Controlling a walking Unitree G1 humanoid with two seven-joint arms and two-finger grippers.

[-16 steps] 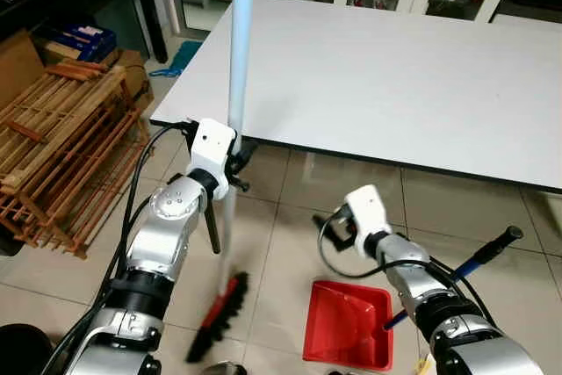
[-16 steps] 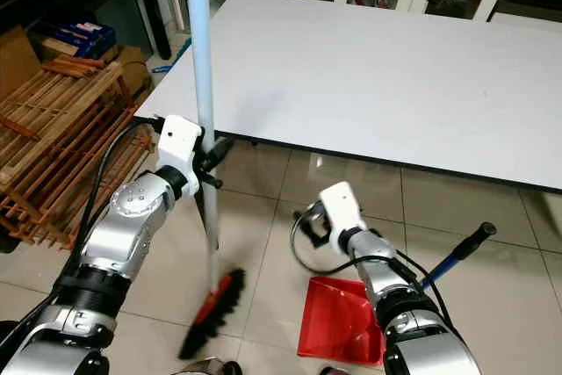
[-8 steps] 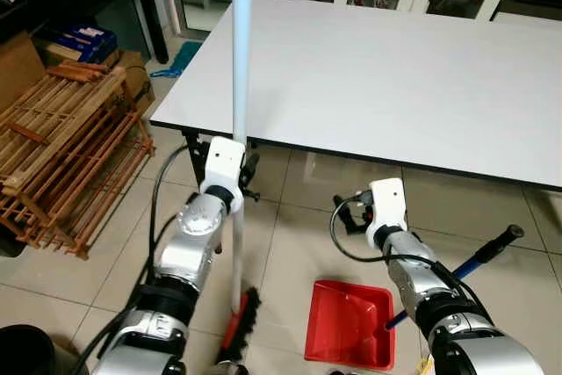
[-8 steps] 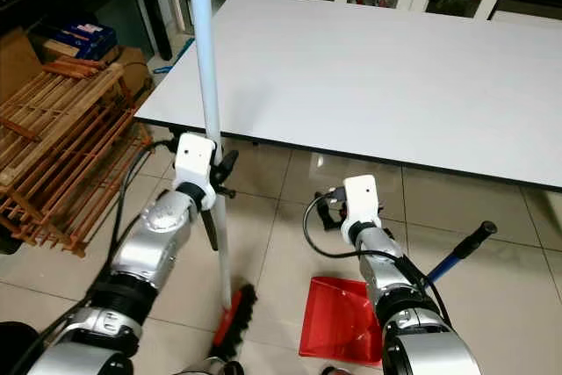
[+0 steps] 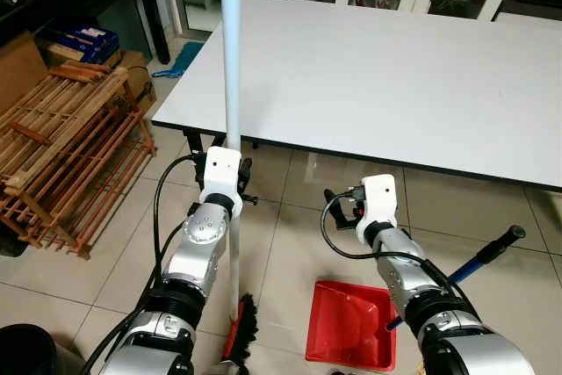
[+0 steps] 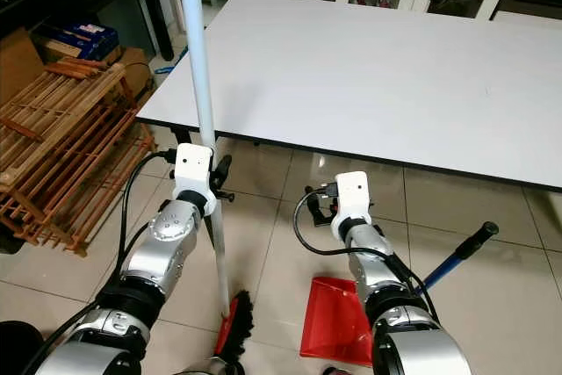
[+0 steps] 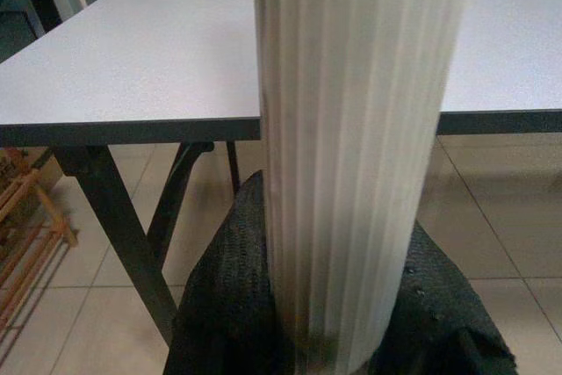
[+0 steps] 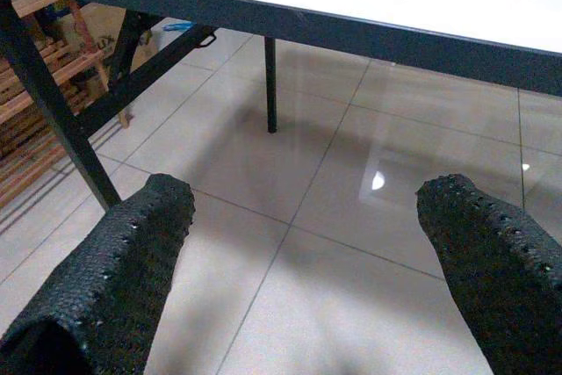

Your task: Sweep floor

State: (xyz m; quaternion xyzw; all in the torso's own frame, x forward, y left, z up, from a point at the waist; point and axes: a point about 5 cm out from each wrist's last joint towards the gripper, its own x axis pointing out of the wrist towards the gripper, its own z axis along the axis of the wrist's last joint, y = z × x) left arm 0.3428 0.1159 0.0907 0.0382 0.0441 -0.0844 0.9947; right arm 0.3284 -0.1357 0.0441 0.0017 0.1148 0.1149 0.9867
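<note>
My left gripper (image 5: 235, 189) is shut on the broom's pale pole (image 5: 230, 59), which stands almost upright in front of the table's near corner. In the left wrist view the ribbed pole (image 7: 351, 147) sits between the black fingers (image 7: 219, 313). The red and black brush head (image 5: 242, 333) rests on the tiled floor just left of the red dustpan (image 5: 349, 327). The dustpan's blue and black handle (image 5: 492, 250) slants up to the right. My right gripper (image 8: 307, 261) hovers open over the floor beyond the dustpan, with nothing between its fingers (image 8: 114, 278).
A large white table (image 5: 395, 68) on dark legs (image 8: 53, 120) spans the space ahead. A wooden slatted rack (image 5: 61, 147) and cardboard boxes stand at the left. A black bin (image 5: 22, 349) sits at the bottom left. Glass cabinets line the back.
The broom pole has straightened from a tilt to nearly upright, and the brush head has slid right toward the dustpan. My right gripper has risen a little over the floor.
</note>
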